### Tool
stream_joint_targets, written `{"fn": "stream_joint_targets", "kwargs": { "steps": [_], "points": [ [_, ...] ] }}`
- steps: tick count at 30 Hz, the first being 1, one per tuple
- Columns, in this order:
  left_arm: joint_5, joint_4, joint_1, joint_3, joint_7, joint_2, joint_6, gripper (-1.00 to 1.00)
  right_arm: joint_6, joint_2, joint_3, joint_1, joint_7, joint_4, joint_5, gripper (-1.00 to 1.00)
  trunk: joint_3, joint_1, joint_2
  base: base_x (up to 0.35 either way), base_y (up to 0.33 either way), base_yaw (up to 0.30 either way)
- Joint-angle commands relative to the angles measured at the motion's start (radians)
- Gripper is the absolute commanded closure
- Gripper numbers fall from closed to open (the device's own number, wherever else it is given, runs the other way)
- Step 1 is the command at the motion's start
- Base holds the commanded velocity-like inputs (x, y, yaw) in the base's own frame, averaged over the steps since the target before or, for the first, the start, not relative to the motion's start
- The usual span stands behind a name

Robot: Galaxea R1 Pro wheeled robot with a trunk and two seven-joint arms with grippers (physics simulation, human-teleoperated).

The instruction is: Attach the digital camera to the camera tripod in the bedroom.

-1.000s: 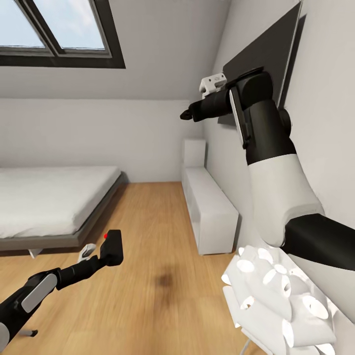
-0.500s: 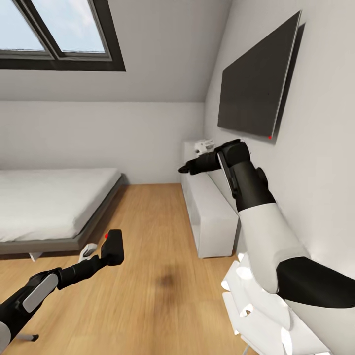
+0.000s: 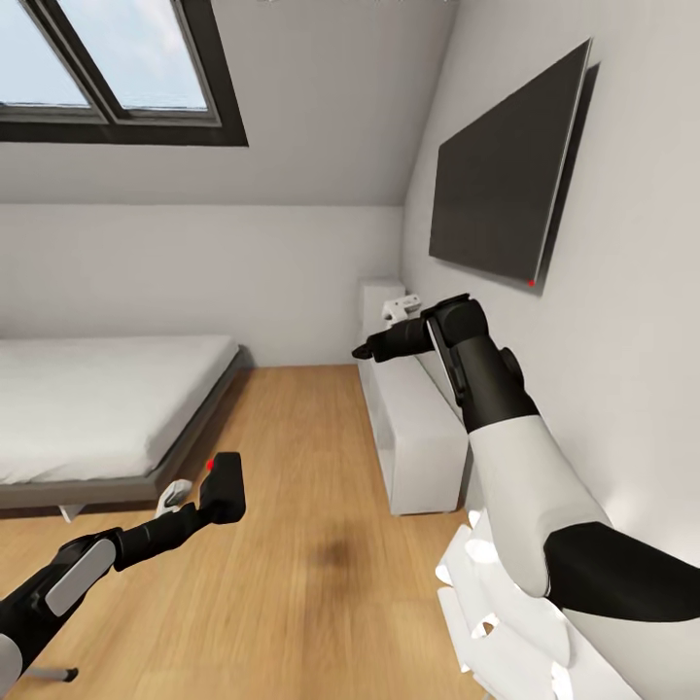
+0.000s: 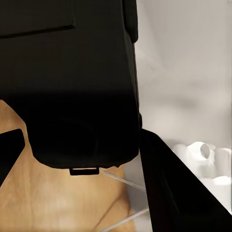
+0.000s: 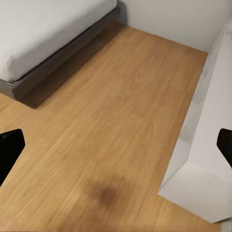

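The digital camera (image 3: 226,482), black with a red button on top, hangs over the wood floor at the lower left, and my left gripper (image 3: 208,503) is shut on it. In the left wrist view the camera's black body (image 4: 72,82) sits between the two dark fingers (image 4: 180,193). My right gripper (image 3: 365,348) is held out at mid-height in front of the white shelf, open, with nothing in it. In the right wrist view its fingertips (image 5: 9,151) stand far apart over bare floor. The camera tripod is out of view.
A grey-framed white bed (image 3: 97,408) fills the left. A low white shelf (image 3: 413,428) runs along the right wall under a black TV (image 3: 506,194). White rounded items (image 3: 506,603) are piled at the lower right. A thin metal leg (image 3: 53,673) pokes in at the bottom left.
My right arm has come down from in front of the TV to shelf height. The left arm with the camera has stayed put.
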Motion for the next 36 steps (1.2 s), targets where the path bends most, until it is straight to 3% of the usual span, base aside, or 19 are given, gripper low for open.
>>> {"fn": "stream_joint_targets", "kwargs": {
  "steps": [1,36],
  "points": [
    [0.008,0.0,-0.001,-0.003,-0.001,0.001,0.004,1.0,0.003,0.0,0.0,0.001,0.009,0.001,0.012,-1.0,0.002,-0.004,0.007,0.0,0.0,0.0],
    [0.008,-0.002,-0.002,-0.001,-0.001,0.001,0.004,1.0,0.003,0.0,0.001,0.004,0.008,0.009,0.01,-1.0,0.112,-0.138,0.252,0.0,0.0,0.0]
  ]
}}
